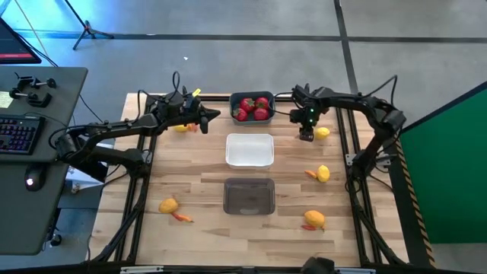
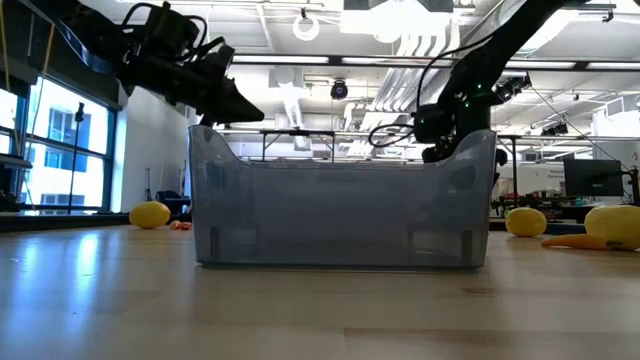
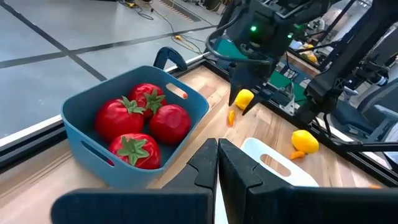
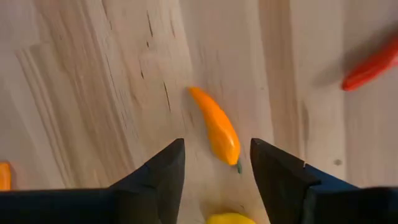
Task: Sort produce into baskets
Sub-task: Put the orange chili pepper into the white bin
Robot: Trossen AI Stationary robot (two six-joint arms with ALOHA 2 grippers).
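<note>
The dark blue-grey basket (image 1: 253, 106) at the table's far middle holds several red tomatoes (image 3: 140, 118). The white basket (image 1: 249, 150) and the translucent dark grey basket (image 1: 249, 195) stand in a row nearer the front. My left gripper (image 1: 211, 116) is shut and empty, in the air just left of the blue basket; its fingertips show in the left wrist view (image 3: 217, 155). My right gripper (image 1: 306, 135) is open and points down, right of the blue basket. In the right wrist view its fingers (image 4: 214, 165) stand above an orange chili pepper (image 4: 217, 130) that lies on the wood.
Lemons (image 1: 323, 132) lie beside my right gripper, at the middle right (image 1: 323, 173), front right (image 1: 314, 218), front left (image 1: 168, 205) and under the left arm (image 1: 181, 128). Chili peppers lie next to some of them (image 1: 181, 218). Black frame rails run along the table's edges.
</note>
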